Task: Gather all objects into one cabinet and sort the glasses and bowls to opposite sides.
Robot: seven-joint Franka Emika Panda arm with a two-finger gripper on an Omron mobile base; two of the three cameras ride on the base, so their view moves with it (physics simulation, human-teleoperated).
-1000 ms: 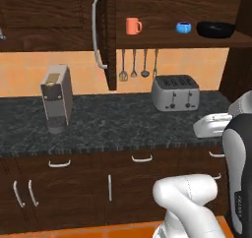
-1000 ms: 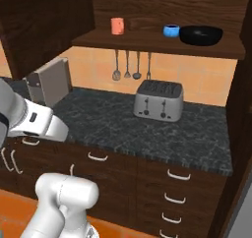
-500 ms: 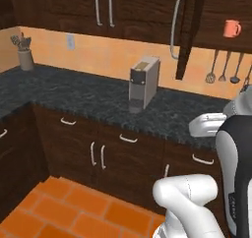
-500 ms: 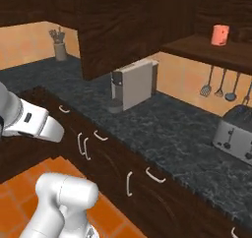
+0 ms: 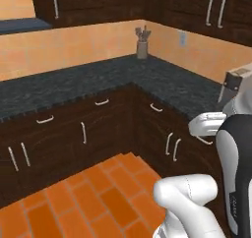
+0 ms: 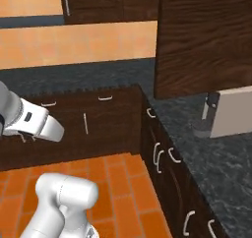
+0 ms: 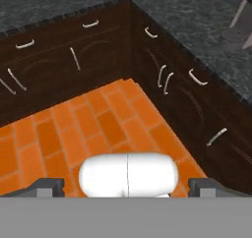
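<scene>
Left: counter (image 5: 59, 89) runs along the wall into the corner, utensil pot (image 5: 142, 46) parked at the back against the wall. Middle: my jaws hang over the orange floor (image 7: 74, 129), spread fully wide with nothing in them, likely tucked low for travel and not for a grasp. Right: coffee machine (image 6: 231, 111) on the counter, cabinet door (image 6: 206, 35) swung out above it, probably left open for loading. Where mugs, cup and bowl sit I cannot tell

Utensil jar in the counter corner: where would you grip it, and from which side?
Probably the round body of the utensil jar, mid-height, coming level from the front over the counter. It stands upright, and the utensils sticking from its mouth block a top-down grasp.
</scene>
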